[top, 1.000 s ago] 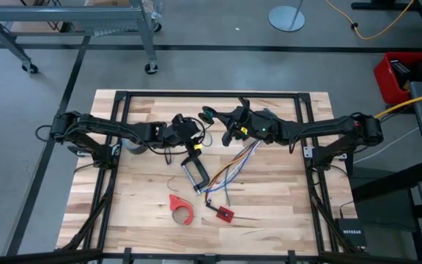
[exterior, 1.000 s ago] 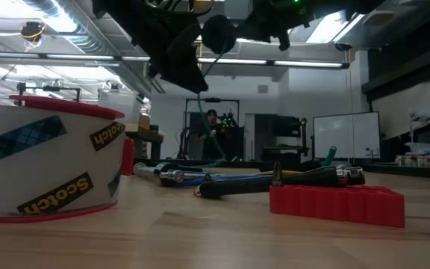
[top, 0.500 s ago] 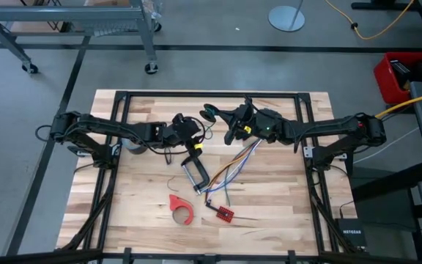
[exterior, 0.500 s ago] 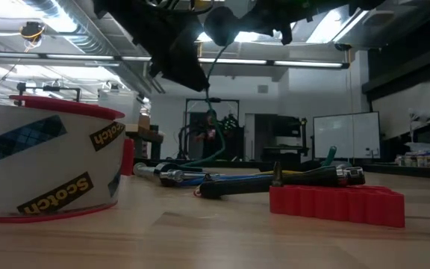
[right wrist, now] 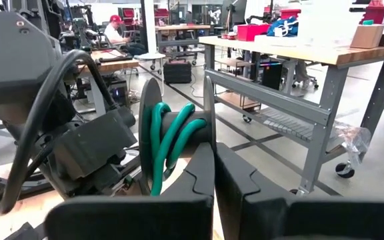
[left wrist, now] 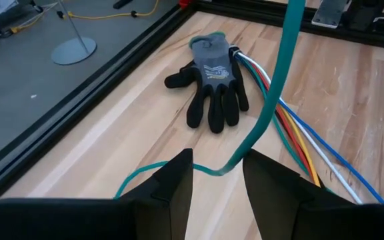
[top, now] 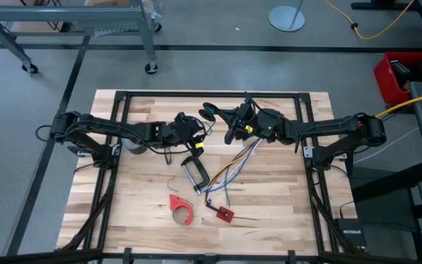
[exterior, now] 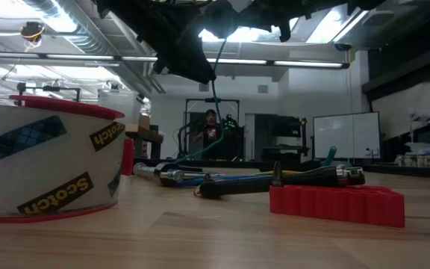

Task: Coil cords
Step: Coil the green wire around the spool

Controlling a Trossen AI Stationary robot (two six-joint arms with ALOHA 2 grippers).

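The cord is teal-green, wound on a small black spool that also shows in the high view, held above the table's far middle. My right gripper is shut on the spool. A free length of cord runs down from the spool, passes between the open fingers of my left gripper, and trails onto the table. My left gripper hangs just left of the spool, above the table. My right gripper pinches one flat side disc of the spool at its rim between its two fingers. The spool is lifted clear of the table, with its axis lying across the fingers. My left gripper has the cord in the gap between its fingers; whether it touches, I cannot tell.
A black glove, a multicoloured wire bundle and a red block lie below the arms. A metal clamp, a red tape holder and a grey roll lie nearer.
My right gripper has gone up with the spool, which leaves the top of the low view. The cord below it now hangs as a longer length down toward the table.
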